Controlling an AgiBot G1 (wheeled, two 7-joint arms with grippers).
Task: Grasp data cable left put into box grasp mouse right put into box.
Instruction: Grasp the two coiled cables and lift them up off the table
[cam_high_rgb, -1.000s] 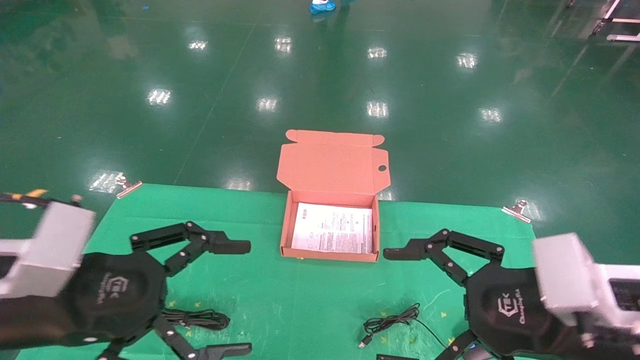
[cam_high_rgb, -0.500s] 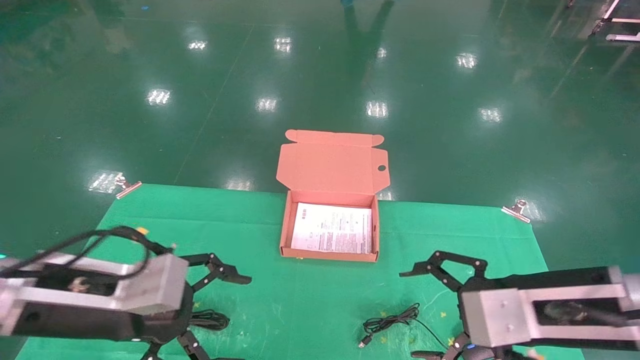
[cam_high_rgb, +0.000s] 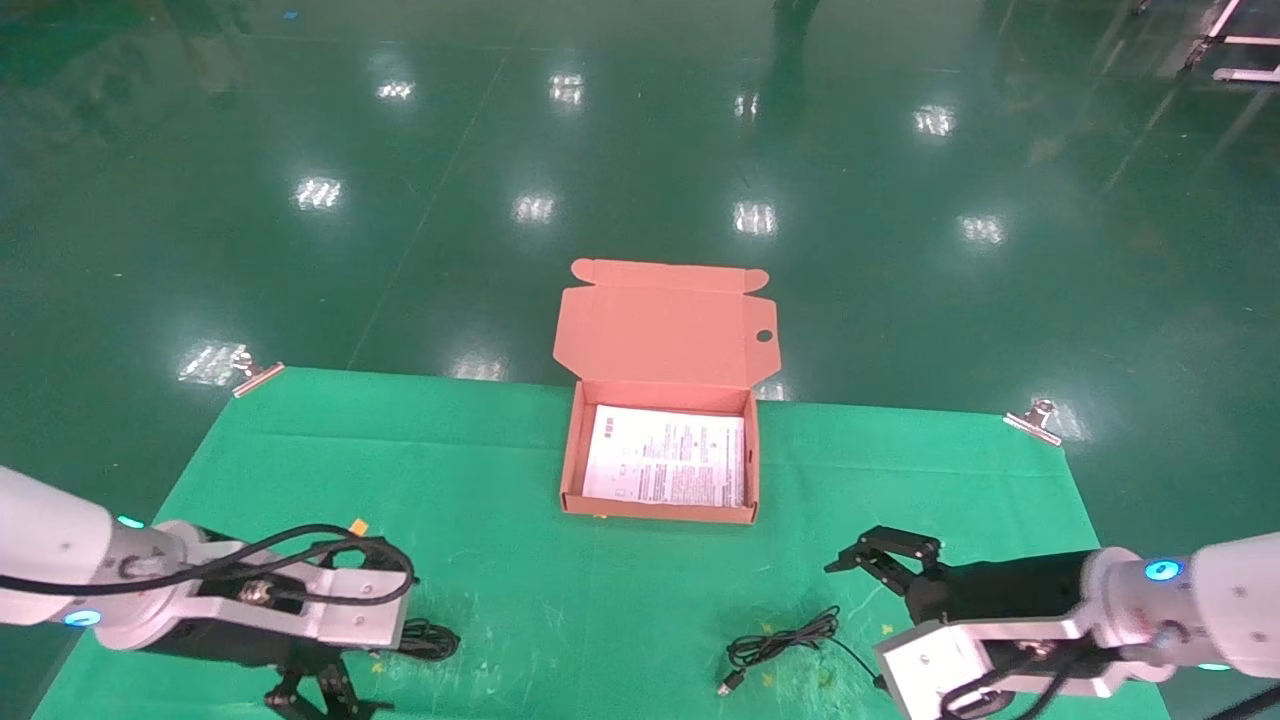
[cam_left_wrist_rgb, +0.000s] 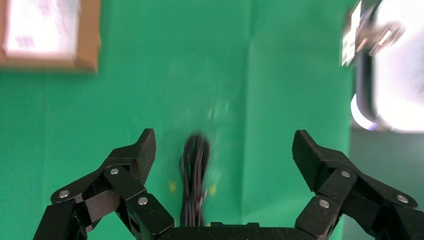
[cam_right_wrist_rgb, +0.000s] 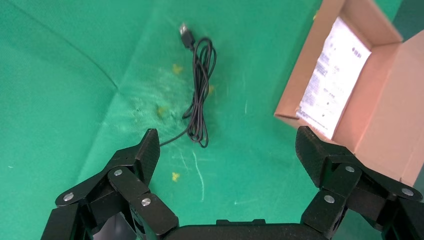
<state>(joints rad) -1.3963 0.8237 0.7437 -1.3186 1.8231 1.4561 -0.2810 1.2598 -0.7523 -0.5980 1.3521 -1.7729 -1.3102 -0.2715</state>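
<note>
Left jaws: spread wide in the left wrist view, holding nothing; the left gripper (cam_left_wrist_rgb: 223, 150) hangs directly over the data cable (cam_left_wrist_rgb: 194, 176).
Right jaws: wide apart, holding nothing; the right gripper (cam_right_wrist_rgb: 227, 148) is low at 4 o'clock on the table.
Data cable: glossy black strands in a long narrow looped bundle at 7 o'clock on the green cloth (cam_high_rgb: 500, 600), mostly hidden under the left arm in the head view (cam_high_rgb: 430, 638).
Mouse: the body is only partly visible; its thin black cord (cam_high_rgb: 782, 643) lies in a loose coil ending in a small plug, at 5 o'clock.
Box: shallow, rectangular, matte salmon-orange cardboard (cam_high_rgb: 570, 450), at 12 o'clock on the cloth, lid flap open with 1 round hole, a printed white sheet (cam_high_rgb: 665, 455) flat inside.
Change: since 0.5 s ago both arms have dropped lower and rolled over, and both grippers now point down at the cloth; box and cord have not moved.
</note>
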